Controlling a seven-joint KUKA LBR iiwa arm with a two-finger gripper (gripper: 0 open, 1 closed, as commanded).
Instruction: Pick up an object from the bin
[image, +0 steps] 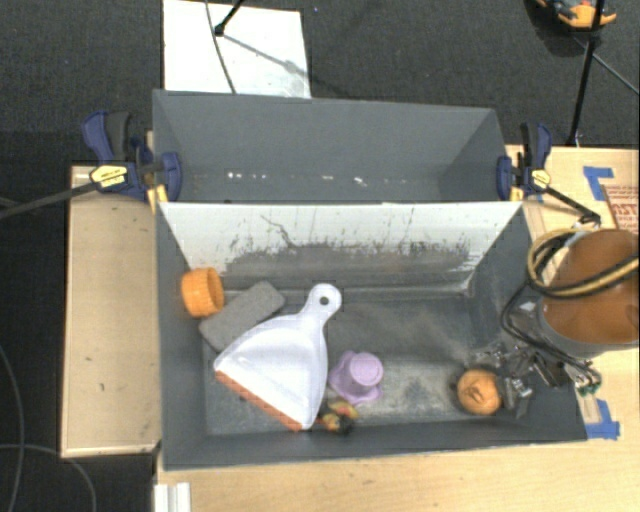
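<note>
Orange-brown and roughly round, a small ball (478, 391) lies on the floor of the grey bin (330, 130), well to the right of the white dustpan (285, 365) as my camera sees it. The arm (590, 290) reaches in from beyond it, and the jaws sit just beside the ball, on its side away from the dustpan. Whether they are open, closed or gripping anything I cannot tell from my seat.

I judge the pick not yet done. The ball, the nearest thing to the jaws, rests on the bin floor and nothing is lifted, so closing on a thing and raising it are left. Its surface looks dull and mottled, with a paler patch on top.

Everything else keeps close to the dustpan: a purple cap (357, 375) touching its right edge, a small yellow-and-dark toy (338, 418) at its lower corner, and a grey block (240, 312) and an orange cup (203, 290) up to its left.
</note>
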